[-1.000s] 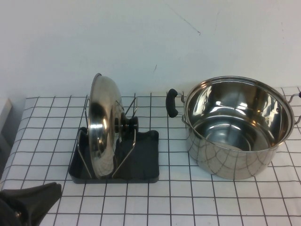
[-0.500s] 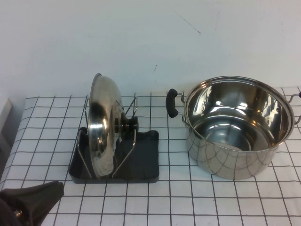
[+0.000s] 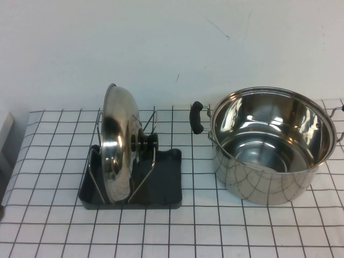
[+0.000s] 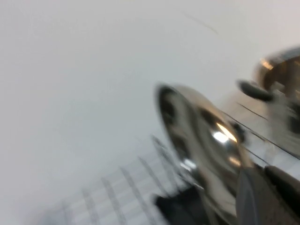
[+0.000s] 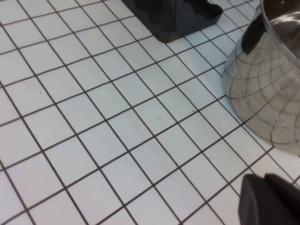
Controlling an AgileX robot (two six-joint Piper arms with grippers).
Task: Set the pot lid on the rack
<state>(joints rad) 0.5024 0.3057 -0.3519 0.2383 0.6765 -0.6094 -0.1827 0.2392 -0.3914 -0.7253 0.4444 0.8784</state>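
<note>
Lid racked; left end effector withdrawn from high view.

The left gripper showed only as blurred dark grey-black plastic at its camera's edge. The right gripper looked matte black, smooth and rounded.

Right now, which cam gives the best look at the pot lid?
High view: the pot lid stands on edge, whole, in the rack beside the pot. Left wrist view shows it blurred, with part of the left claw in the corner. Right wrist view misses it, showing only a rack corner, pot and right claw.
</note>
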